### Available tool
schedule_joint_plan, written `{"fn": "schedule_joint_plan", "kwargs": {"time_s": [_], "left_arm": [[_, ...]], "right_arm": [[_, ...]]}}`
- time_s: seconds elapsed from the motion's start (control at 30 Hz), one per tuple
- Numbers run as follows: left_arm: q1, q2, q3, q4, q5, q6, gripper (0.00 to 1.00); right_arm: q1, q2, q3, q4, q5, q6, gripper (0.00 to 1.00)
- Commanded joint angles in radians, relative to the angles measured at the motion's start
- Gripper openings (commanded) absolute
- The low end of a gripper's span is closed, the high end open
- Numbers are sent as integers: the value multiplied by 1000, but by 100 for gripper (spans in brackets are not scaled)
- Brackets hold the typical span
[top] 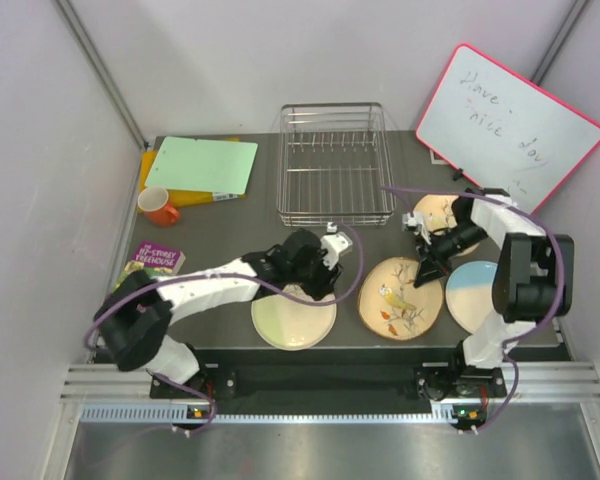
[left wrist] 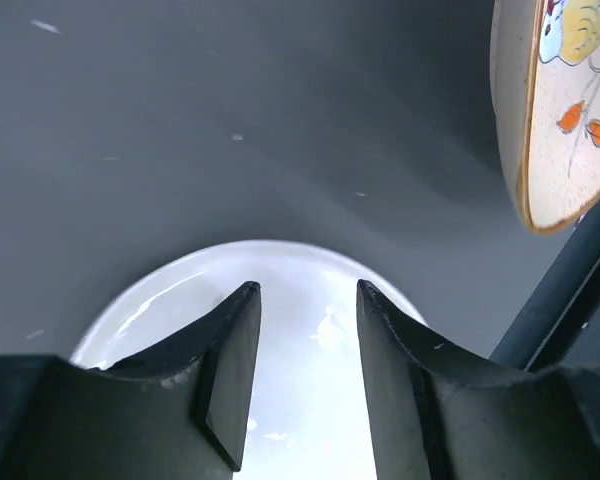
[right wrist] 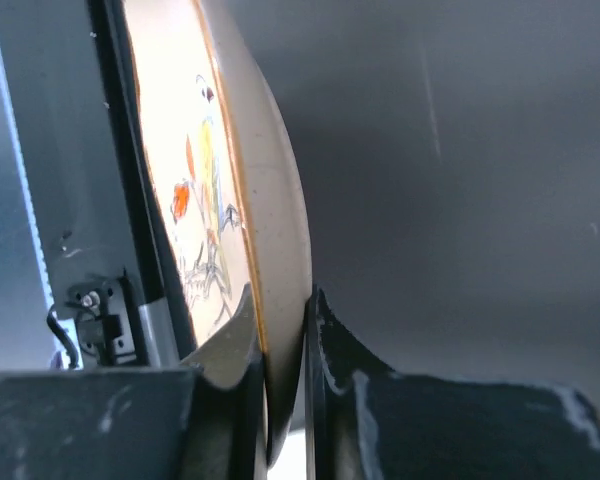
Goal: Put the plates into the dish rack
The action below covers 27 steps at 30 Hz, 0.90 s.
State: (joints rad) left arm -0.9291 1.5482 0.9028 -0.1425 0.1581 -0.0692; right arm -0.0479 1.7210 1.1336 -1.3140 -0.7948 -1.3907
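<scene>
Right claw (right wrist: 282, 305) clenched on bird plate (right wrist: 230, 180) rim; we judge thin pinch may slip. Left claw (left wrist: 308, 290) released above pale plate (left wrist: 180, 280).

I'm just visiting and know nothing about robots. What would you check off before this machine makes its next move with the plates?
1. The right pincer is closed on the bird plate at its rim: ok.
2. Grip deep enough to lift it: cannot tell.
3. The dish rack holds no plates yet, room free: ok.
4. The left pincer is open over the pale green plate, holding nothing: ok.
5. Path from bird plate to dish rack free: cannot tell; the left pincer sits close by.
</scene>
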Motion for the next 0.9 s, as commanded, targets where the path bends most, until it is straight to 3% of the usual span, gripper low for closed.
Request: {"fn": "schedule_joint_plan", "kwargs": {"time_s": [0.0, 0.23, 0.37, 0.53, 0.63, 0.7, 0.87], "left_arm": [[10, -180, -93, 15, -103, 140, 48], [29, -282, -131, 55, -112, 131, 49], [61, -327, -127, 58, -149, 100, 50], [199, -356, -104, 73, -248, 134, 50], [326, -355, -96, 107, -232, 152, 51], [395, -333, -58, 87, -220, 166, 51], [463, -319, -7, 87, -212, 180, 51]], "right_arm": [[6, -86, 66, -152, -72, 36, 0], [16, -17, 101, -149, -178, 139, 0], [16, -27, 208, -151, -239, 250, 0], [16, -72, 412, -151, -276, 366, 0], [19, -60, 570, -146, -334, 473, 0], [25, -31, 708, -87, -345, 588, 0], [103, 17, 915, 238, -123, 1065, 0]]}}
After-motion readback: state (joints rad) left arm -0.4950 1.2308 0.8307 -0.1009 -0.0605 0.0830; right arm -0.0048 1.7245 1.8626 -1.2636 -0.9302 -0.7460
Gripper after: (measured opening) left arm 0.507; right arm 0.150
